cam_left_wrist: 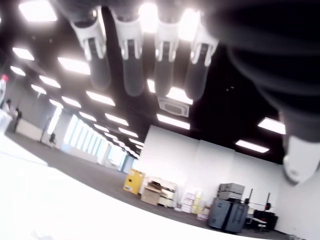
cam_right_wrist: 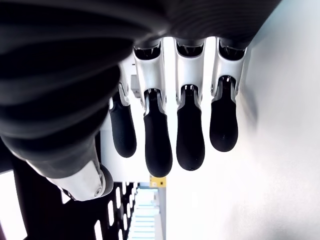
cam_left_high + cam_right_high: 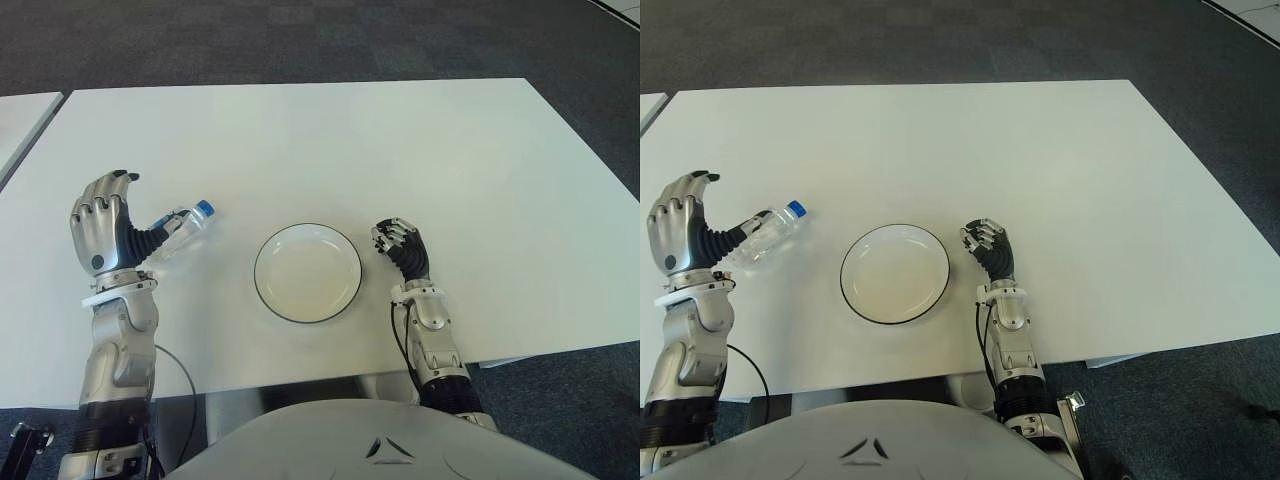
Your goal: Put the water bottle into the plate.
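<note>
- Left hand [image 3: 103, 232] is seen raised left of the plate [image 3: 307, 272], fingers loosely spread and holding nothing, the thumb alongside the one water bottle [image 3: 180, 232] lying on the tabletop [image 3: 400, 150].
- Bottle is absent from the left wrist view; its base is hidden.
- Right hand [image 3: 400, 246] shows just right of the plate, fingers relaxed, empty.

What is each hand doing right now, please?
Left hand: open, beside the water bottle, not grasping it.
Right hand: open, holding nothing, beside the plate.
</note>
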You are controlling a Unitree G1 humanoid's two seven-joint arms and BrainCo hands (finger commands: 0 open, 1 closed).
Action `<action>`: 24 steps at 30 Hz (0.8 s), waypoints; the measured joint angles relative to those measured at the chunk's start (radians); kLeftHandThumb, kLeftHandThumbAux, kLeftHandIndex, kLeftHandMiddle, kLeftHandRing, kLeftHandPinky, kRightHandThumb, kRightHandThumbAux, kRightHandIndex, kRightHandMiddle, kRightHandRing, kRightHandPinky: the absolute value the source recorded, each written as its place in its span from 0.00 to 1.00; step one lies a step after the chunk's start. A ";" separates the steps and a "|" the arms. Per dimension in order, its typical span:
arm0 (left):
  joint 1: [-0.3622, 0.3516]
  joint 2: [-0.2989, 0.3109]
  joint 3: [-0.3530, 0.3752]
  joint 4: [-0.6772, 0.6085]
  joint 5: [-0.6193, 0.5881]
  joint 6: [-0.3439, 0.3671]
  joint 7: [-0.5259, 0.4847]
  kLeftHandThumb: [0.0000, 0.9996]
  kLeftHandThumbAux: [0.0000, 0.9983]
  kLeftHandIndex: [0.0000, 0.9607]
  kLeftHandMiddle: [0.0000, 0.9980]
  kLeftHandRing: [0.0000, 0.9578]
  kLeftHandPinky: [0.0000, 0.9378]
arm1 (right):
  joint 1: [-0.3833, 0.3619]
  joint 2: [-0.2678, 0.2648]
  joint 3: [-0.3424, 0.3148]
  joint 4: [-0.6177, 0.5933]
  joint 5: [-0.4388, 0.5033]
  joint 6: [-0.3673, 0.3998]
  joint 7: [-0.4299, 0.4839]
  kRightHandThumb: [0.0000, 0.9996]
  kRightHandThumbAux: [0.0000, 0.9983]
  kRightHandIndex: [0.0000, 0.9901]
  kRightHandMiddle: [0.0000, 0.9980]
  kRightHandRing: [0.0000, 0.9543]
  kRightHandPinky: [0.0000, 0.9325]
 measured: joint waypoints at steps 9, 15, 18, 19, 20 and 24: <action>-0.055 0.037 -0.036 0.123 0.037 0.065 0.079 0.63 0.33 0.04 0.02 0.01 0.01 | 0.003 0.000 0.002 -0.005 -0.002 0.002 -0.005 0.71 0.73 0.44 0.60 0.64 0.66; -0.107 0.071 -0.077 0.228 0.040 0.111 0.077 0.57 0.24 0.00 0.00 0.00 0.00 | 0.006 0.000 0.004 -0.011 -0.002 0.010 -0.007 0.71 0.73 0.44 0.60 0.64 0.66; -0.129 0.097 -0.100 0.263 0.043 0.139 0.044 0.55 0.22 0.00 0.00 0.00 0.00 | 0.006 0.000 0.005 -0.014 -0.002 0.012 -0.010 0.71 0.73 0.44 0.60 0.64 0.66; -0.134 0.107 -0.109 0.273 0.043 0.148 0.032 0.54 0.21 0.00 0.00 0.00 0.00 | 0.006 0.000 0.006 -0.015 -0.002 0.014 -0.011 0.71 0.73 0.44 0.60 0.64 0.65; -0.138 0.114 -0.117 0.279 0.043 0.154 0.022 0.54 0.20 0.00 0.00 0.00 0.00 | 0.006 0.000 0.006 -0.016 -0.002 0.016 -0.011 0.71 0.73 0.44 0.60 0.64 0.65; -0.162 0.135 -0.152 0.315 0.040 0.172 -0.024 0.53 0.18 0.00 0.00 0.00 0.00 | 0.007 -0.001 0.009 -0.022 -0.002 0.024 -0.015 0.71 0.73 0.44 0.60 0.63 0.65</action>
